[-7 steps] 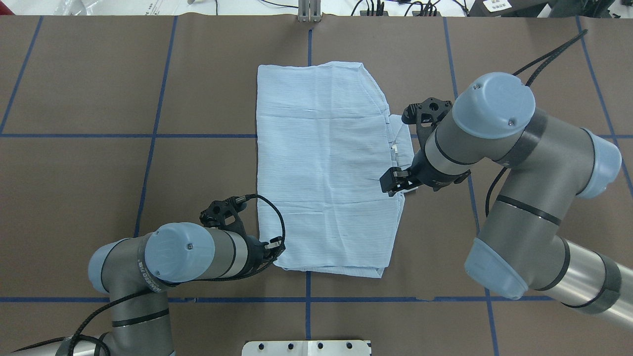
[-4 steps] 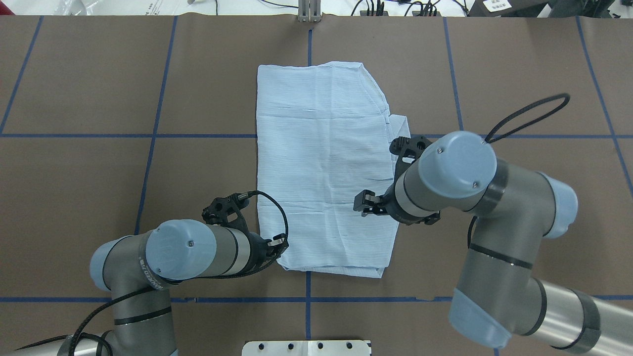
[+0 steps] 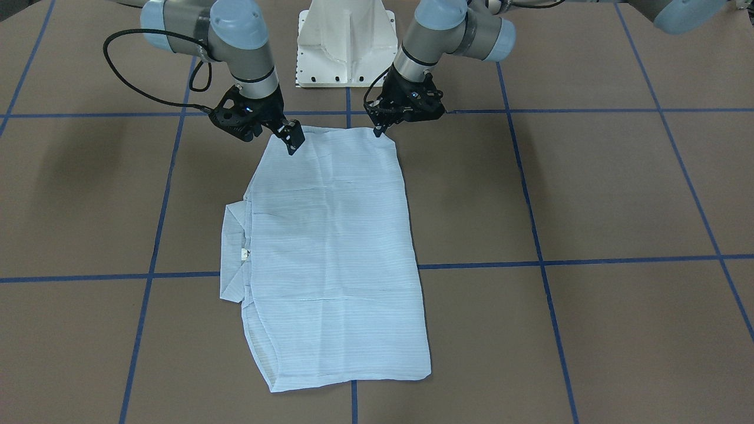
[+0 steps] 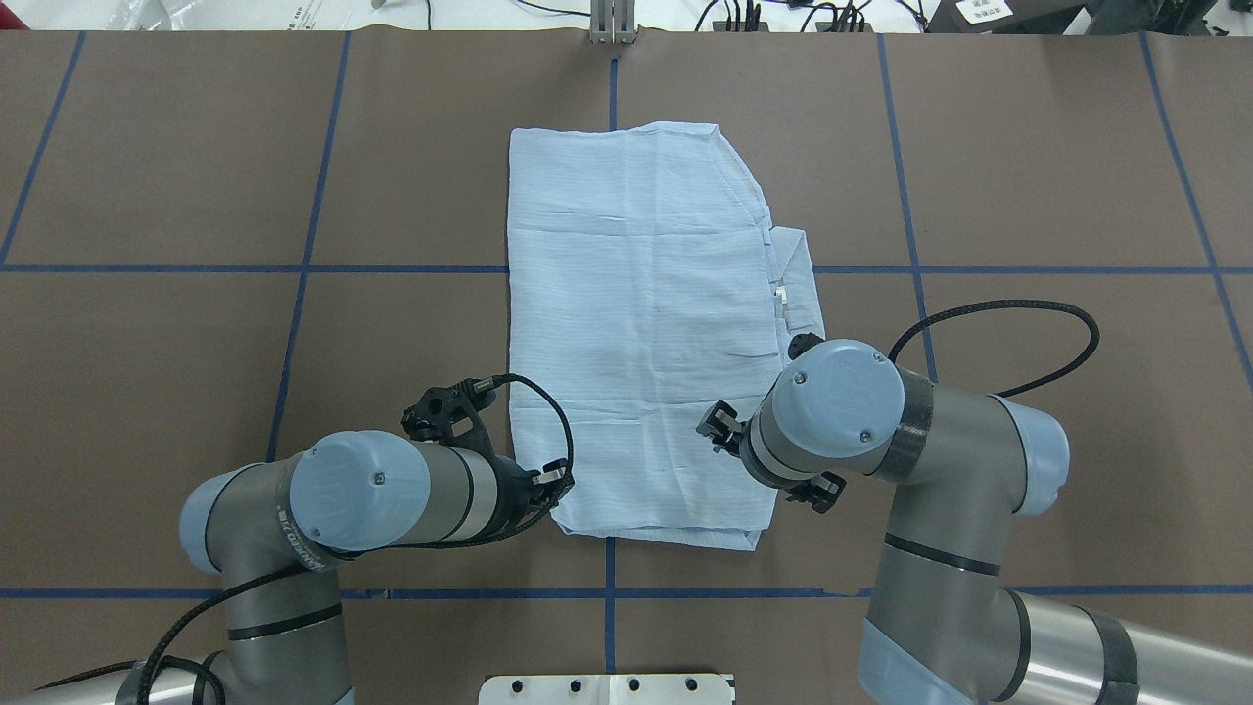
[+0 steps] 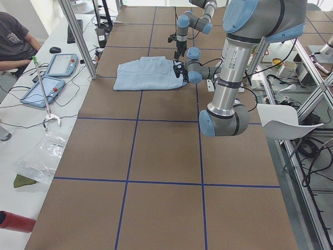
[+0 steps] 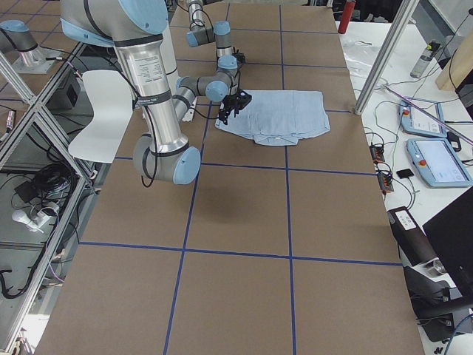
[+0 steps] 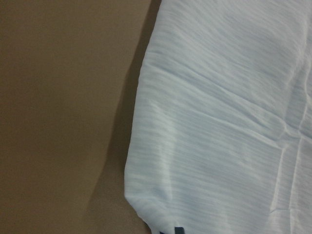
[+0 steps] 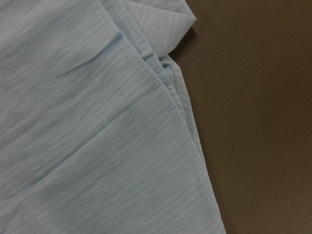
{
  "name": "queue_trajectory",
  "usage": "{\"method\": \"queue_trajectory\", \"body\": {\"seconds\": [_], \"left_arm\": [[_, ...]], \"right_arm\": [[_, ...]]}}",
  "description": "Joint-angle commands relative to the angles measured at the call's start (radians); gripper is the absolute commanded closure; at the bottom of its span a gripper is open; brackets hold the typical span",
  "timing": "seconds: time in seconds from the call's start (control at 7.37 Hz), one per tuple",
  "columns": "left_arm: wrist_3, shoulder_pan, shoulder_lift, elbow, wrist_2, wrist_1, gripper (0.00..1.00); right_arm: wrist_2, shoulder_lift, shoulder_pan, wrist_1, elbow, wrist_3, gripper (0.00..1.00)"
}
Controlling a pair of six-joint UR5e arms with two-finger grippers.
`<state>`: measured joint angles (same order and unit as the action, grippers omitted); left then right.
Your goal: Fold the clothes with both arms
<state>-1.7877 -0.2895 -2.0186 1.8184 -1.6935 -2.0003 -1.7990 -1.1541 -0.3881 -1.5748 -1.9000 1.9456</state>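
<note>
- Front view: the shirt (image 3: 330,247) lies folded flat on the table (image 3: 589,188), with its collar (image 3: 232,253) sticking out on the right arm's side. The left gripper (image 3: 377,131) touches the shirt's corner nearest the base (image 3: 344,41). I cannot tell whether it pinches the cloth. The right gripper (image 3: 293,143) points down just inside the other corner of that edge.
- Overhead view: the right gripper's jaws stand apart over the cloth. Its wrist cap (image 4: 832,397) hides part of the shirt's edge next to the collar, and a cable (image 4: 1008,308) loops beside the shirt.
- Left side view: a person (image 5: 13,36) and tablets (image 5: 61,63) are past the shirt, on the side away from the base.
- Wrist views: only shirt edge and table show.
- Half a second ago the right gripper was farther from the base along the shirt. The left gripper and the shirt have not moved.
</note>
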Motion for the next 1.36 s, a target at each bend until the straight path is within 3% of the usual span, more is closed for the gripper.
{"method": "queue_trajectory", "body": {"seconds": [0.0, 0.41, 1.22], "left_arm": [[0.002, 0.000, 0.000, 0.001, 0.000, 0.000, 1.00], [0.002, 0.000, -0.008, 0.001, 0.002, 0.002, 1.00], [0.002, 0.000, -0.008, -0.004, 0.000, 0.002, 1.00]], "right_arm": [[0.003, -0.009, 0.015, 0.007, 0.006, 0.130, 0.00], [0.003, -0.012, 0.089, 0.002, 0.025, 0.144, 0.00], [0.004, -0.006, 0.100, 0.009, 0.039, 0.138, 0.00]]}}
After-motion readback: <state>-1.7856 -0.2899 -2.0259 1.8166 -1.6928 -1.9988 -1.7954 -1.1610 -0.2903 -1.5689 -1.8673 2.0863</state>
